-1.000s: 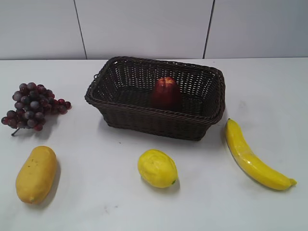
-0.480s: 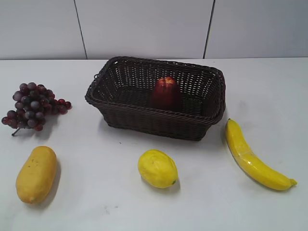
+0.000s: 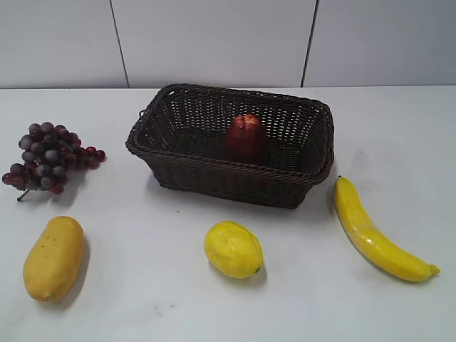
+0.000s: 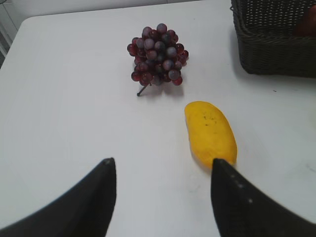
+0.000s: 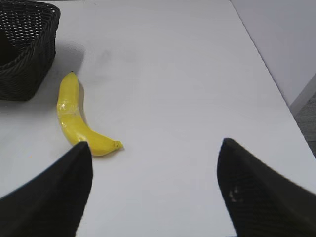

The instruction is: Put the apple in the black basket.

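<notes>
The dark red apple (image 3: 246,137) sits inside the black basket (image 3: 214,178) at the table's middle back, right of the basket's centre. A sliver of the apple (image 4: 307,22) shows over the basket's wall (image 4: 276,54) in the left wrist view. The basket's corner (image 5: 24,54) shows in the right wrist view. My left gripper (image 4: 163,163) is open and empty above the table near the mango. My right gripper (image 5: 155,145) is open and empty above bare table right of the banana. Neither gripper shows in the exterior view.
A purple-red grape bunch (image 3: 48,155) lies at the left, a yellow mango (image 3: 53,258) at the front left, a lemon (image 3: 233,249) in front of the basket, and a banana (image 3: 374,231) at the right. The table's right edge (image 5: 276,84) is close to my right gripper.
</notes>
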{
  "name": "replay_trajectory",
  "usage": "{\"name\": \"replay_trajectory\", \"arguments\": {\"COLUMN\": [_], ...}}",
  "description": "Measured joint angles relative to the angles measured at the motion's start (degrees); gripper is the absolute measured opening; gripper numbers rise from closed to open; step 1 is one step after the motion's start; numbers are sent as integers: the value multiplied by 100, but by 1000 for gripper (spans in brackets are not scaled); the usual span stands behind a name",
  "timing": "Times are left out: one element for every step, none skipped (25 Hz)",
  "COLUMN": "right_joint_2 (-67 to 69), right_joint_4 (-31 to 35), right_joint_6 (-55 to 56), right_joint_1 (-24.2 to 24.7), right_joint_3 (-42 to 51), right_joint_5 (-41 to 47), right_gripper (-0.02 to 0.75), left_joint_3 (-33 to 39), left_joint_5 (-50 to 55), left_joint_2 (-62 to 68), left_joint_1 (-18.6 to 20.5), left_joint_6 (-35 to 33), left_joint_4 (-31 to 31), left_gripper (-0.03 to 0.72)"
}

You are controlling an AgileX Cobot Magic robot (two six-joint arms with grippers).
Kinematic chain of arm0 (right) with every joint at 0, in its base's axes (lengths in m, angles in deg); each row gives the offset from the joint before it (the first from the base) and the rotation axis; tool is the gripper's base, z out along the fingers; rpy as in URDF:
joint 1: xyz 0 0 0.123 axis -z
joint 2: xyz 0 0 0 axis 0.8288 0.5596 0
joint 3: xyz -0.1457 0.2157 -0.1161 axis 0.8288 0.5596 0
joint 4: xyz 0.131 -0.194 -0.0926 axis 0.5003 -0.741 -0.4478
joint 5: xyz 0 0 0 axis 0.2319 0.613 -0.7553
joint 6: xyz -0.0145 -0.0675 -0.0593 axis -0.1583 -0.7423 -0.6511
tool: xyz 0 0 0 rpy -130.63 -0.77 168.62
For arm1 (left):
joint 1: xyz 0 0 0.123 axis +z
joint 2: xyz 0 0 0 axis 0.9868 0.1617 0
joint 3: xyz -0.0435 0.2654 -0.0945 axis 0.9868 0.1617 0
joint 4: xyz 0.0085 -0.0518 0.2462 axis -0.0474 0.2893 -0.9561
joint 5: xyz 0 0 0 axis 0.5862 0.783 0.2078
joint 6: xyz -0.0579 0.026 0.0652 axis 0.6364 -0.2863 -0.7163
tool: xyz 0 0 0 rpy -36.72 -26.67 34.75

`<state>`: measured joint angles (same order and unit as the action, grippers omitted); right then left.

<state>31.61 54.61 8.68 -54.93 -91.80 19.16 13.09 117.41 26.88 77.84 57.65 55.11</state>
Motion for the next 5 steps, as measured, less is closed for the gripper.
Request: {"name": "replay_trajectory", "arguments": {"right_joint_2": [0, 0, 0, 0, 0], "right_joint_4": [0, 0, 0, 0, 0], "right_joint_6": [0, 0, 0, 0, 0], "right_joint_1": [0, 0, 0, 0, 0], "right_joint_3": [0, 0, 0, 0, 0], "right_joint_5": [0, 0, 0, 0, 0], "right_gripper": [591, 591, 591, 591, 591], "left_joint_3": [0, 0, 0, 0, 0], "left_joint_5": [0, 0, 0, 0, 0], "left_joint_2": [0, 0, 0, 0, 0], "left_joint_1": [0, 0, 0, 0, 0], "left_joint_6": [0, 0, 0, 0, 0], "left_joint_4": [0, 0, 0, 0, 0], "left_gripper": [453, 453, 453, 453, 453]}}
